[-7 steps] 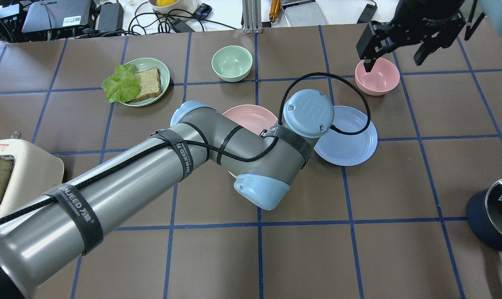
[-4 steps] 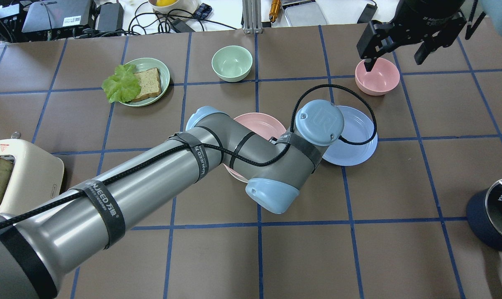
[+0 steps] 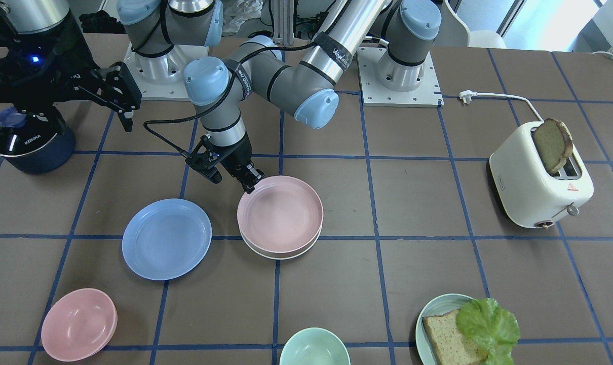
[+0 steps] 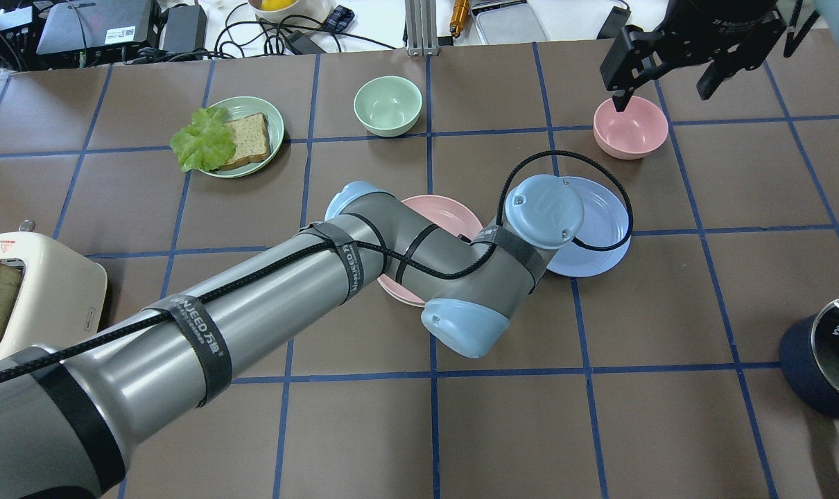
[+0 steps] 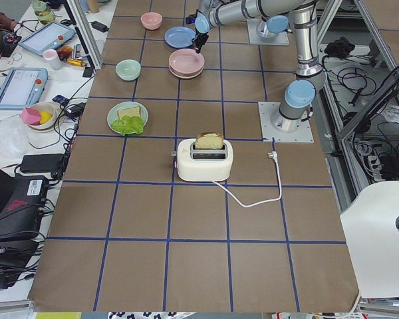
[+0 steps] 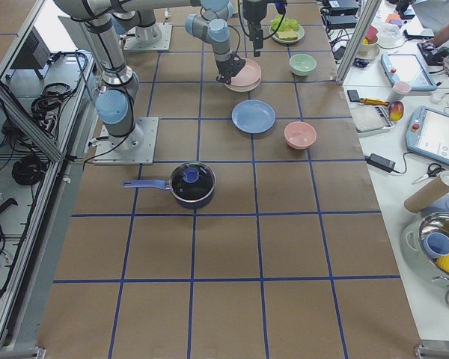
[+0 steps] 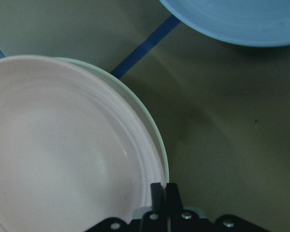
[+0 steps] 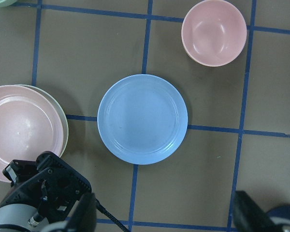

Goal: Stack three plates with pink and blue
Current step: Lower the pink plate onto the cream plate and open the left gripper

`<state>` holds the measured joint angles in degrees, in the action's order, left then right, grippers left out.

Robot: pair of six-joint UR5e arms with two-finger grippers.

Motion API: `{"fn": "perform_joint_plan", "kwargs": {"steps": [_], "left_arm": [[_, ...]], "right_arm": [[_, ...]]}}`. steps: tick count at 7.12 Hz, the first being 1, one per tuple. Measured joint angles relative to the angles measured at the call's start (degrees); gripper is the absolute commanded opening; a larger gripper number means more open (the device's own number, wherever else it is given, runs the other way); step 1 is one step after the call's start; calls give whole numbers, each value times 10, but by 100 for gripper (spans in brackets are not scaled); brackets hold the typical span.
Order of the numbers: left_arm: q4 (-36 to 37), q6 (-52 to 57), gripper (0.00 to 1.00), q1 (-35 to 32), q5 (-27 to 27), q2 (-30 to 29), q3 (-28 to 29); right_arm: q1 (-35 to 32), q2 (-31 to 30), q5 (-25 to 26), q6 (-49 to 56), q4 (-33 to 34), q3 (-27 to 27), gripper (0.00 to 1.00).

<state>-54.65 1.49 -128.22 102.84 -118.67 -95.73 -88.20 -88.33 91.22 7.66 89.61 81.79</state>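
Since the earlier overhead shots, left arm (image 4: 253,326) has swung toward the robot and to that view's right; its blue wrist cap (image 4: 544,211) now covers the near-left edge of the blue plate (image 3: 166,238). The pink plate (image 3: 280,213) has shifted the same way with it and shows more from behind the forearm. Right gripper (image 4: 663,97) has lifted slightly, blue plate has not moved. Left arm reaches across the table centre, forearm low, wrist bent down, left gripper (image 3: 248,183) tilted at the robot-side rim of the pink plate. Its fingers (image 7: 159,193) are closed together on that rim, no gap visible. Pink plate is held just above the cream plate (image 3: 276,256), a bit off-centre, so a cream crescent shows. Blue plate lies flat on the table (image 4: 669,312), just beside that pair, not touching. Right gripper hangs high above the blue plate's area, jaws spread wide, holding nothing.
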Motion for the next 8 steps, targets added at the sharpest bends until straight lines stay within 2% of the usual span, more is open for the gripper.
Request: {"fn": "perform_joint_plan", "kwargs": {"steps": [3, 4, 5, 6, 8], "left_arm": [[0, 0, 0, 1, 1, -7, 0], [0, 0, 20, 1, 1, -11, 1], [0, 0, 71, 1, 1, -13, 1], [0, 0, 99, 1, 1, -13, 1], [0, 1, 100, 1, 1, -6, 2]], "right_arm": [[4, 1, -4, -6, -18, -18, 100], [11, 2, -10, -9, -31, -21, 100], [23, 2, -19, -10, -36, -21, 100], [33, 1, -26, -11, -37, -21, 100], [38, 1, -32, -11, -37, -19, 100]]}}
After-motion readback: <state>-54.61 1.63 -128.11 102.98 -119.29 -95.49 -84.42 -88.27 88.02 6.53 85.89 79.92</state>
